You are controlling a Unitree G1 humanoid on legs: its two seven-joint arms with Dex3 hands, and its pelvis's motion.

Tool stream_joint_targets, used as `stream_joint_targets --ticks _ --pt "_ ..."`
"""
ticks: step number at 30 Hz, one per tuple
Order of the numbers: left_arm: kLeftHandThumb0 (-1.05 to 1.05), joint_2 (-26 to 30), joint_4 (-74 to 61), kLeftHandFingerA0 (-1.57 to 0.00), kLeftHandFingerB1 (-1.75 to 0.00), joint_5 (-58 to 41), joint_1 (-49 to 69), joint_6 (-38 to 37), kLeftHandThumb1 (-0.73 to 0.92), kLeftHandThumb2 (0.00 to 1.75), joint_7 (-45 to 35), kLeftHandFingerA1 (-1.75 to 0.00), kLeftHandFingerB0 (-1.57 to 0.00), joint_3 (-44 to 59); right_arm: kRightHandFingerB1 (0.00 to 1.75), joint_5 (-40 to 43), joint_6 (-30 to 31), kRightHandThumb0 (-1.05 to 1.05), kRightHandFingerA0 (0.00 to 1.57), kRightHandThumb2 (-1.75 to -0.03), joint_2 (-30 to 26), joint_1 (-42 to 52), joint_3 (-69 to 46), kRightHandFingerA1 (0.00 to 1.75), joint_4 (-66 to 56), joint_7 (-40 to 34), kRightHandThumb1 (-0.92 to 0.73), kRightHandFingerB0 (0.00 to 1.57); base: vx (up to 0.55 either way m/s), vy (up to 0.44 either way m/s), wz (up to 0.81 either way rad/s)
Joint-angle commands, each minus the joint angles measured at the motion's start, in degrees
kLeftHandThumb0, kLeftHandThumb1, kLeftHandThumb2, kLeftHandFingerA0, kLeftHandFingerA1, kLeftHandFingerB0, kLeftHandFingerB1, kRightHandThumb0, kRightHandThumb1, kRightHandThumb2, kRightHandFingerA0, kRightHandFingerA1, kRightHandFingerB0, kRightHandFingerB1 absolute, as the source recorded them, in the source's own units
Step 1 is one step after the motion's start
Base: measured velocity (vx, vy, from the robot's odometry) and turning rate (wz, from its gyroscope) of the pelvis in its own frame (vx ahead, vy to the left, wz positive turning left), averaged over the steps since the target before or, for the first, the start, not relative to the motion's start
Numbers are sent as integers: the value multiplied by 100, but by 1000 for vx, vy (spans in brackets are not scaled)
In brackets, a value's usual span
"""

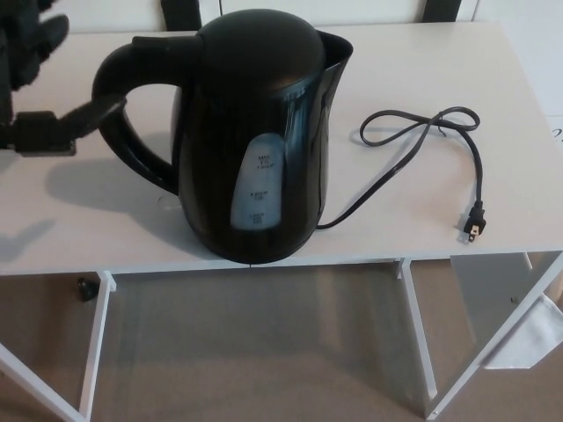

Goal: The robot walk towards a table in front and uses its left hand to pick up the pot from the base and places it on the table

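Head view: black pot (251,132) on the white worktop (493,105).
Pot stands near the front edge, with its cord (413,132) lying to the right. Left hand (40,132) is by the pot's handle, fingers (35,40) spread wide, holding nothing.

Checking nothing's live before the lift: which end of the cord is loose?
The plug end, lying on the table's right side, in no socket; the other end runs under the kettle.
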Motion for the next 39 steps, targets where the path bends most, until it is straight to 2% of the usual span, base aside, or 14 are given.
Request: stream_joint_targets --ticks 1,7,9,10,11,12,13,20,21,31,35,36,39 --pt "-56 51 433 -6 -23 852 -195 63 37 70 140 -28 -8 -274 40 1 79 -37 70 -58 -108 -3 -54 44 -40 -20 -63 54 0 0 0" --pt "-57 -37 664 -6 -23 1139 -355 3 38 68 134 -35 -9 -433 39 -4 84 -37 70 -58 -116 -13 -52 44 -74 -16 -62 54 0 0 0" --pt "-56 -84 744 -2 -29 1263 -466 42 36 71 169 -38 -10 -495 39 14 105 -37 71 -58 -95 -28 -63 44 -106 -19 -63 54 0 0 0" --pt "-30 -165 822 -1 -47 1412 -534 38 27 84 325 -49 0 -550 40 20 138 -37 71 -58 -86 -24 -67 44 -150 -24 -63 55 0 0 0" --pt "-30 -190 845 -1 -47 1455 -553 34 27 84 367 -49 0 -564 40 22 148 -37 71 -58 -84 -23 -69 44 -163 -25 -63 55 0 0 0" --pt "-50 -273 877 -20 -27 1545 -590 86 47 55 491 -31 -16 -578 40 19 154 -38 71 -58 -86 -9 -69 44 -194 -27 -63 55 0 0 0" --pt "-26 -350 901 -7 -49 1636 -624 144 29 86 618 -51 -7 -594 40 28 146 -37 70 -58 -82 6 -71 45 -212 -18 -63 54 0 0 0" --pt "-26 -733 1135 -10 -50 1904 -874 365 31 88 916 -51 -8 -573 40 -9 117 -37 69 -58 -90 14 -55 44 -255 -35 -63 54 0 0 0" --pt "-53 -776 1183 -24 -36 1936 -913 373 42 67 939 -41 -18 -584 40 7 135 -36 69 -58 -86 24 -66 44 -278 -27 -63 54 0 0 0" --pt "-51 -1221 1421 -29 -37 2201 -1168 463 41 67 1053 -43 -20 -668 40 59 197 -35 69 -58 -66 66 -116 44 -382 -42 -63 54 0 0 0" --pt "-44 -1451 1512 -32 -37 2248 -1248 476 41 64 1099 -43 -22 -709 40 100 264 -35 69 -58 -81 35 -183 44 -485 -25 -64 54 0 0 0" --pt "-36 -1497 1552 -39 -31 2284 -1245 443 47 54 1122 -38 -27 -713 40 107 276 -35 67 -58 -83 38 -190 43 -495 1 -63 53 0 0 0" --pt "-32 -1660 1666 -44 -31 2332 -1348 473 47 54 1167 -39 -29 -749 39 121 303 -34 69 -58 -111 0 -223 43 -546 41 -64 53 0 0 0"
